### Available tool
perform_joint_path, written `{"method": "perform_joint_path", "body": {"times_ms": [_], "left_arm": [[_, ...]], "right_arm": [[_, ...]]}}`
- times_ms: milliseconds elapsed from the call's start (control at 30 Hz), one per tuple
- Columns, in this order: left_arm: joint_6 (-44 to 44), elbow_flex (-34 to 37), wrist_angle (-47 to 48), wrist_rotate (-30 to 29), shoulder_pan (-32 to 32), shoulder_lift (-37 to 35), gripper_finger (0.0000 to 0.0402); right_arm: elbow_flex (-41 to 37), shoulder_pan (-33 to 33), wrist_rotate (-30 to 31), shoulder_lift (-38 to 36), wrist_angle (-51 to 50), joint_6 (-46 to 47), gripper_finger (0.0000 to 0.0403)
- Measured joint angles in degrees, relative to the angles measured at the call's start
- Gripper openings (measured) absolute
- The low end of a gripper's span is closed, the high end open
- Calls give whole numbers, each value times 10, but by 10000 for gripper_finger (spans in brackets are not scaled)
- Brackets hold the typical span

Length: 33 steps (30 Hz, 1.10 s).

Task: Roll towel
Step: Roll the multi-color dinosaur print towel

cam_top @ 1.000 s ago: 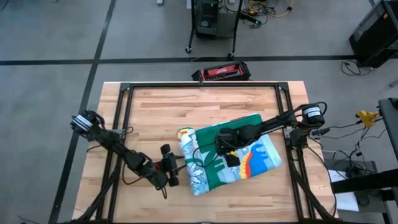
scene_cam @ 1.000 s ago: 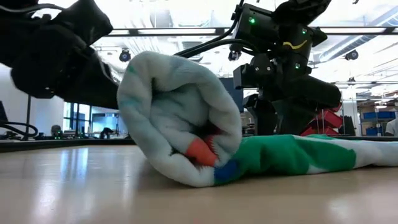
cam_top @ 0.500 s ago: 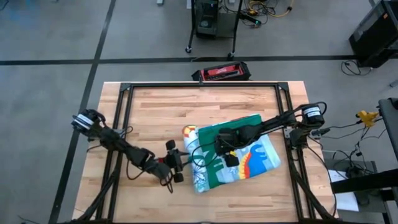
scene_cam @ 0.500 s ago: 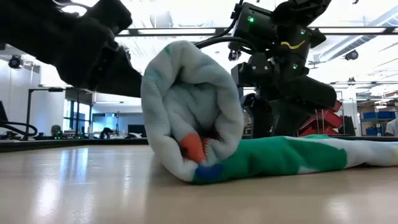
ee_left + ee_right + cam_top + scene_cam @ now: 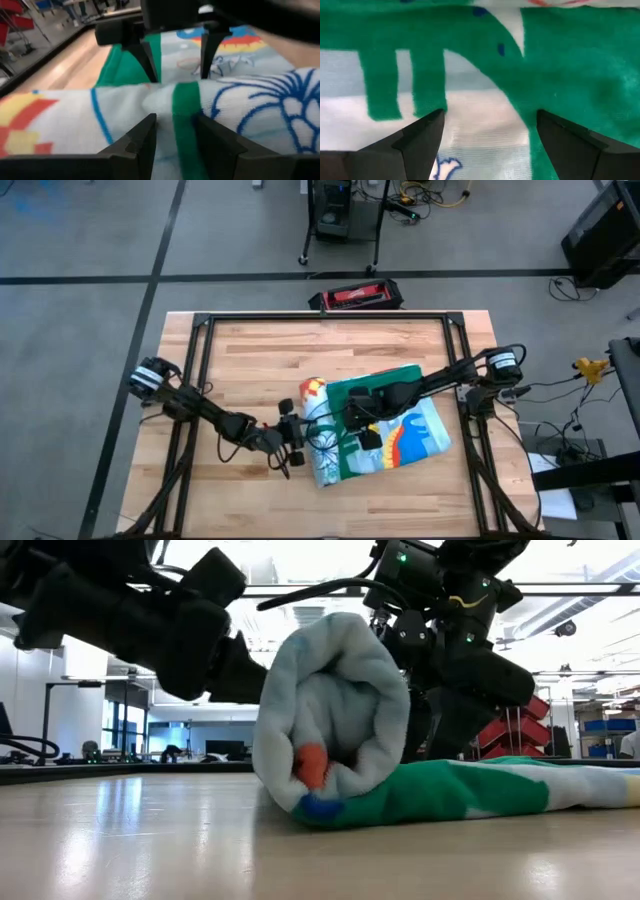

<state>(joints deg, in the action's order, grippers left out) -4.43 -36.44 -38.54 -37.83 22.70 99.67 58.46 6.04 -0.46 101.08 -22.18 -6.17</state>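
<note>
The towel [image 5: 405,430] lies on the wooden table, right of the middle. Its left part is wound into a thick roll [image 5: 318,435] [image 5: 330,720], and the rest lies flat with its dinosaur print [image 5: 485,60] up. My left gripper [image 5: 297,442] [image 5: 175,132] comes in nearly level from the table's left and is set against the roll's left side. My right gripper [image 5: 362,430] [image 5: 490,135] points steeply down over the flat part just right of the roll, fingers wide open. It shows beyond the roll in the left wrist view [image 5: 175,55]. My left gripper meets the roll's left flank about midway along its length. The outer cloth with a green stripe [image 5: 181,107] bulges between its two fingers [image 5: 142,140], which stand partway apart and lie across the roll. The roll rests on the table and on the flat cloth. My right gripper hangs close over the flat cloth; I cannot tell whether its tips touch it.
A black metal frame [image 5: 320,317] runs round the tabletop. A red and black case [image 5: 355,297] lies just beyond the far edge. Bare wood [image 5: 250,370] stretches left of the roll and toward the far edge.
My left gripper has travelled toward the table's right edge and turned at the wrist. The roll has gone with it, rolling farther over the flat cloth toward my right gripper and standing taller. The flat right part has stayed where it was.
</note>
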Motion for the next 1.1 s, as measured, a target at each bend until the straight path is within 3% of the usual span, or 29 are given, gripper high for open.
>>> {"method": "perform_joint_path", "body": {"times_ms": [167, 433, 667, 867, 1100], "left_arm": [[5, -12, -5, 30, -20, 36, 120], [30, -61, -26, 64, -48, 102, 119], [61, -93, -15, 76, -60, 114, 119], [78, -101, -4, 81, -67, 113, 119], [77, -100, -3, 88, -68, 112, 119]], "right_arm": [[0, 3, 4, -13, -4, 2, 301], [0, 24, 17, -97, -14, 31, 292], [-2, 78, 15, -112, 67, 76, 262], [-24, 130, 15, -91, 216, 63, 183], [-83, 143, 16, -42, 416, 67, 39]]}}
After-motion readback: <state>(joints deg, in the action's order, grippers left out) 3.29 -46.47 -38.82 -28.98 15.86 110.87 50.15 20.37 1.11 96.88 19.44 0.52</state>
